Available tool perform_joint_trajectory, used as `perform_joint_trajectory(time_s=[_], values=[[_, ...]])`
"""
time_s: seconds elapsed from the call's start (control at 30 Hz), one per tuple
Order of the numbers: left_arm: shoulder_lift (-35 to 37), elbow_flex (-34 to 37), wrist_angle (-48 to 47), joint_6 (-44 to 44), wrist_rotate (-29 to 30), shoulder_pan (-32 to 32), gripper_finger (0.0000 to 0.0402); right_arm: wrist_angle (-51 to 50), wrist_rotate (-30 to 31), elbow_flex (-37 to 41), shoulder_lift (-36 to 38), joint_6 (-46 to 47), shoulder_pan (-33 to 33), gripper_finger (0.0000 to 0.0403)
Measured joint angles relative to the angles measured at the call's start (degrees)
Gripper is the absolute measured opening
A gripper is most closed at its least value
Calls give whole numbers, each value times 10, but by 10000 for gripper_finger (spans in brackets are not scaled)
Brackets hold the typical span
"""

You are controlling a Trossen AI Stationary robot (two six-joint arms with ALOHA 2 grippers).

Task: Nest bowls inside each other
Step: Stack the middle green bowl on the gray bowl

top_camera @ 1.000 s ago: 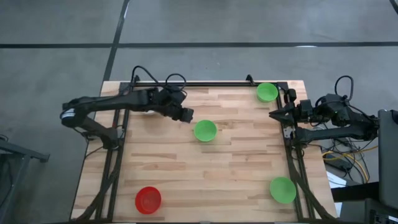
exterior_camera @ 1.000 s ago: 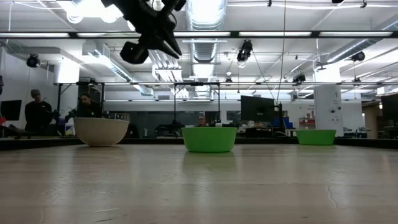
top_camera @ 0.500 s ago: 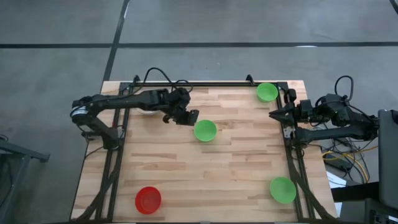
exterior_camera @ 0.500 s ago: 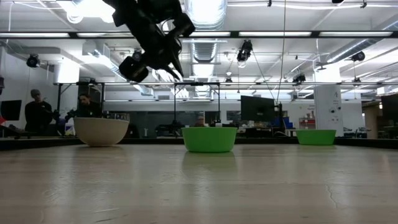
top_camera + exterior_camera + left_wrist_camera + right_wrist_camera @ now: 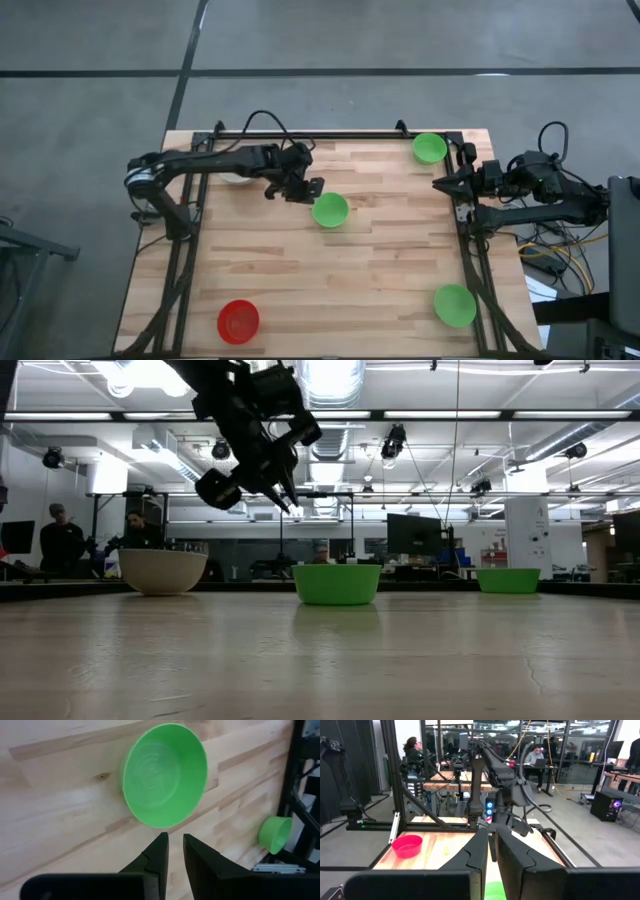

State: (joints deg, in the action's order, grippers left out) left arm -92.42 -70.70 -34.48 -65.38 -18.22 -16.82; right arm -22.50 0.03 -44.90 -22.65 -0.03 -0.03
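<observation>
Your centre green bowl (image 5: 330,209) sits upright and empty on the wooden surface (image 5: 300,290), and everything else places off it. The left end effector (image 5: 312,189) hangs in the air just beside that bowl, on the side toward the left arm's base, not touching it; in the left wrist view its two fingers (image 5: 156,857) stand slightly parted with a narrow gap between them, holding nothing, and the bowl (image 5: 165,774) lies straight ahead of the tips. In the low view the end effector (image 5: 285,503) points down at an angle, above and beside the bowl (image 5: 337,583).

Beyond the left arm from the centre bowl you have the whitish bowl (image 5: 163,571), mostly hidden under that arm in the high view. A second green bowl (image 5: 430,148) rests at the surface's far corner on the right arm's side, and a third green bowl (image 5: 455,305) at the near corner on that same side. The red bowl (image 5: 239,321) is well apart from the centre bowl, at the near corner on the left arm's side.

The right end effector (image 5: 440,184) waits above the surface's edge, between the two outer green bowls, its fingers (image 5: 479,852) nearly together and empty.
</observation>
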Motion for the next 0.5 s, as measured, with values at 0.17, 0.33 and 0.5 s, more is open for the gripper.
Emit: perform_joint_trajectory(time_s=[0.17,0.33,0.5], values=[[-16,0,4,4,-21,-10,64,0,0,0,0,0,0,34],[-20,0,2,3,-19,-15,63,0,0,0,0,0,0,34],[-20,0,-2,3,-1,-16,79,0,0,0,0,0,0,34]])
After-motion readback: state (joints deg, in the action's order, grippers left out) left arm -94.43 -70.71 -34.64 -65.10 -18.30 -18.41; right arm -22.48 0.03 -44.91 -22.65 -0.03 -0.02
